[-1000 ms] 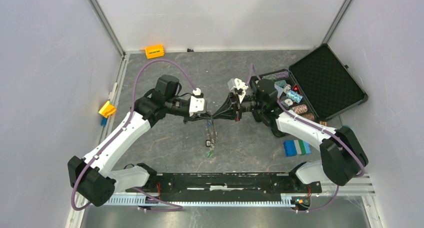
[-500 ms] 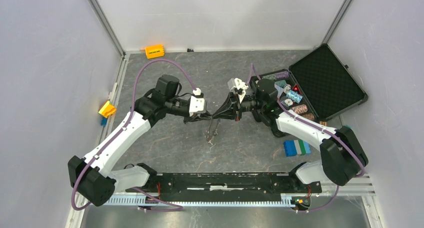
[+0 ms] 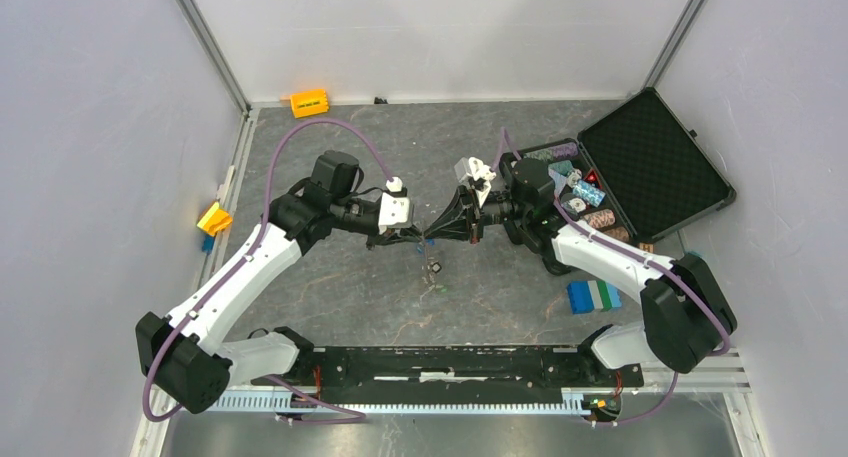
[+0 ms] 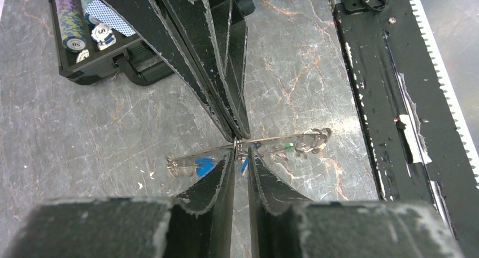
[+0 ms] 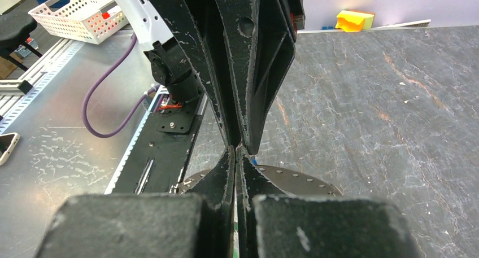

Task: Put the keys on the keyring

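The keyring [image 4: 275,140] shows edge-on as a thin silver line held above the table; in the right wrist view it is a dark toothed disc [image 5: 305,182] under the fingers. My right gripper [image 5: 237,148] is shut on its rim and reaches in from the top of the left wrist view [image 4: 237,136]. My left gripper [image 4: 242,152] meets it tip to tip, its jaws nearly closed on a key with a blue tag [image 4: 244,166]. A blue-tagged key [image 4: 203,166], a green tag [image 4: 288,145] and a cluster of keys [image 4: 313,140] hang on the ring. From above, the grippers [image 3: 425,238] touch over the keys [image 3: 432,269].
An open black case [image 3: 650,162] with striped chips [image 3: 585,192] stands at the back right. Blue, green and white blocks [image 3: 593,296] lie front right. An orange block [image 3: 309,103] and a yellow block [image 3: 214,218] lie at the left. The black base rail [image 3: 450,362] runs along the near edge.
The ring hung a little farther toward the near edge with its green tag low; now it has swung back a little under the fingertips. Both grippers have stayed in place.
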Tool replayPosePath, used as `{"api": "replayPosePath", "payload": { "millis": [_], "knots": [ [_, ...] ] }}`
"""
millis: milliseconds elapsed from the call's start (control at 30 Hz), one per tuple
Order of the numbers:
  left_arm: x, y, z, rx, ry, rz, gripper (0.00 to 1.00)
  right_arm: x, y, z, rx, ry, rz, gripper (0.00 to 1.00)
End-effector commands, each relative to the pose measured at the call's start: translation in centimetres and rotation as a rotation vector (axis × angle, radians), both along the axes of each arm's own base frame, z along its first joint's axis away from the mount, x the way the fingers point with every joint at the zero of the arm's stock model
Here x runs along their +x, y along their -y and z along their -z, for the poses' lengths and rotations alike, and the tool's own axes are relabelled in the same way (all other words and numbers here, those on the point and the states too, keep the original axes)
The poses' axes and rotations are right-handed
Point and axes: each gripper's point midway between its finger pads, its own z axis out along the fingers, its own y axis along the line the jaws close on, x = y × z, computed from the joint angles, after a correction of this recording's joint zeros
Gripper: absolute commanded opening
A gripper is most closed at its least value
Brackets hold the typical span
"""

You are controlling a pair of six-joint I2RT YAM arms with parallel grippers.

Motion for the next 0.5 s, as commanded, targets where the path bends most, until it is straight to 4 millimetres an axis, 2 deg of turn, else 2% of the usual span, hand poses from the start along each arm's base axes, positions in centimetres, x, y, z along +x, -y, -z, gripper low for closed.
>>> {"api": "replayPosePath", "payload": {
  "millis": [0, 67, 167, 467],
  "knots": [
    [0.51, -0.05, -1.10, -0.005, 0.034, -0.003, 0.23, 0.02, -0.02, -3.78, 0.074, 0.120, -0.002, 0.00],
    [0.57, -0.09, -1.14, -0.007, 0.029, -0.007, 0.28, -0.02, -0.03, -3.79, 0.074, 0.119, -0.002, 0.00],
    [0.52, -0.08, -1.18, -0.013, 0.030, -0.005, 0.28, 0.01, -0.03, -3.83, 0.074, 0.120, -0.001, 0.00],
    [0.45, 0.38, -1.33, -0.030, 0.008, 0.013, 0.17, 0.06, -0.02, -3.87, 0.074, 0.120, 0.001, 0.00]
  ]
}}
